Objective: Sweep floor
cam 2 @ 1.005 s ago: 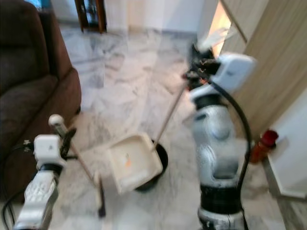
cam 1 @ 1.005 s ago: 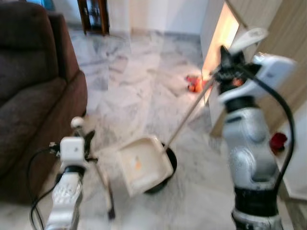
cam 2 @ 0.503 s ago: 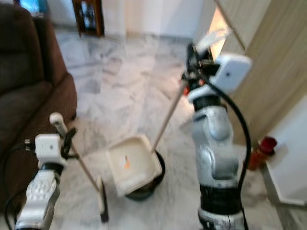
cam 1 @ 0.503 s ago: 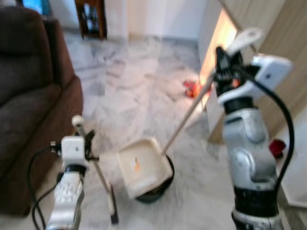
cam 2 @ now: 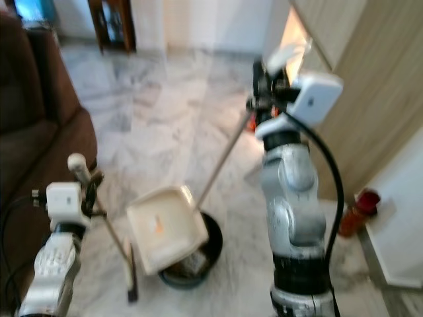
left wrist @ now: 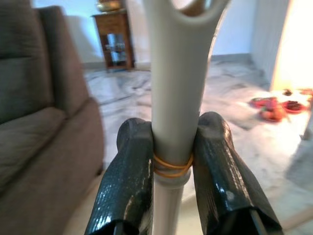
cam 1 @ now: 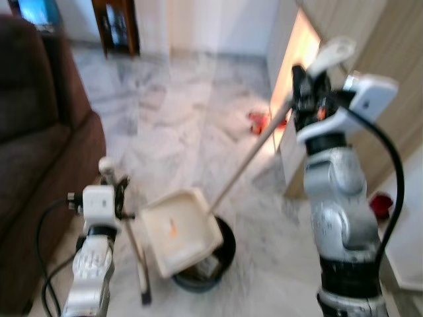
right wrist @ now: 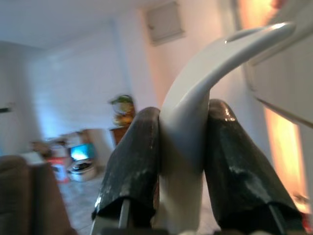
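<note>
My right gripper [cam 1: 305, 89] is raised high and shut on the white handle [right wrist: 195, 122] of a long-handled dustpan. Its cream pan [cam 1: 177, 231] hangs tilted over a dark round bin [cam 1: 211, 261] on the marble floor, with an orange scrap on the pan. Lower left, my left gripper [cam 1: 121, 198] is shut on the grey broom handle [left wrist: 178, 93], held with a rubber band around it. The broom's dark head [cam 1: 144, 284] rests on the floor beside the bin.
A brown sofa [cam 1: 36, 165] fills the left side. A wooden cabinet wall [cam 1: 370, 46] stands on the right, with red-orange items [cam 1: 260, 121] on the floor by its lit gap and a red object [cam 1: 379, 203] near my right arm. A dark cabinet [cam 1: 115, 26] stands at the back.
The camera has shifted, sliding the scene. The pan has swung left, partly off the bin, showing more of the bin's inside. Both grippers keep their hold.
</note>
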